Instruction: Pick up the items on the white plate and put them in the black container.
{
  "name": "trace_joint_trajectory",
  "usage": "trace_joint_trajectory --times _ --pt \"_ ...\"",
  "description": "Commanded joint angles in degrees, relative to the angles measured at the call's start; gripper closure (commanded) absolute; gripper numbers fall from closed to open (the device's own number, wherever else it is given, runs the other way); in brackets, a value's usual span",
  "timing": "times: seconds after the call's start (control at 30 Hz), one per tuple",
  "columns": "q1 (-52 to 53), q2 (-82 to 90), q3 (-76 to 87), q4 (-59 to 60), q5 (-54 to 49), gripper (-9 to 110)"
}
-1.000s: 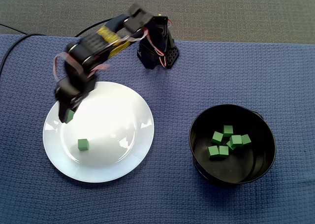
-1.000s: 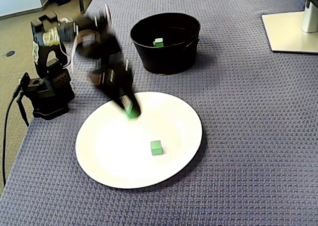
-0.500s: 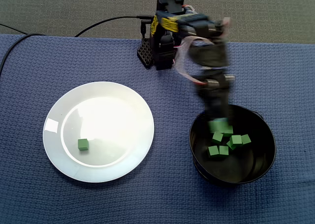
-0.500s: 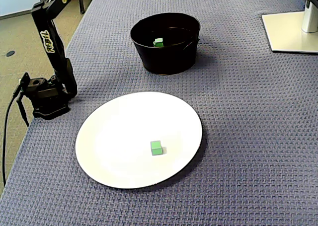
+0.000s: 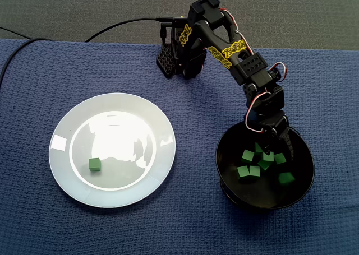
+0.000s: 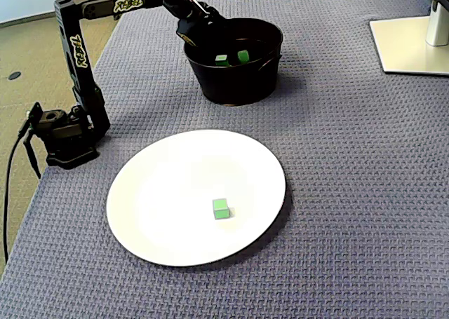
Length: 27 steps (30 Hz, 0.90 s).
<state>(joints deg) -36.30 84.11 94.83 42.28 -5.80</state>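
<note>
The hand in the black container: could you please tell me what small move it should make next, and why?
Probably lift up out of the black container: the hand looks open and empty above the cubes, and one green cube waits on the white plate.

Arm reaches from desk's far edge over container. Hand inside rim, jaws spread, nothing held. Several green cubes on container floor. Single cube on plate, lower left. Blue cloth underneath.
</note>
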Motion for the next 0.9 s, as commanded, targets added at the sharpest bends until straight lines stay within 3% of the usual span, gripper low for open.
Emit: trace_joint_trajectory --times 0.0,0.13,0.4,0.6,0.7,0.87 --pt "0.26 2.81 -4.39 3.08 -0.44 68" --pt "7.21 7.29 -22.41 19.07 -3.16 66" --pt "43.59 9.67 -48.87 33.31 -5.71 68" --pt "64.51 3.25 -47.11 34.72 -6.42 64" --pt "69.26 0.35 -40.17 28.3 -11.69 65" --pt "72.69 -6.06 -36.74 28.92 -21.36 64"
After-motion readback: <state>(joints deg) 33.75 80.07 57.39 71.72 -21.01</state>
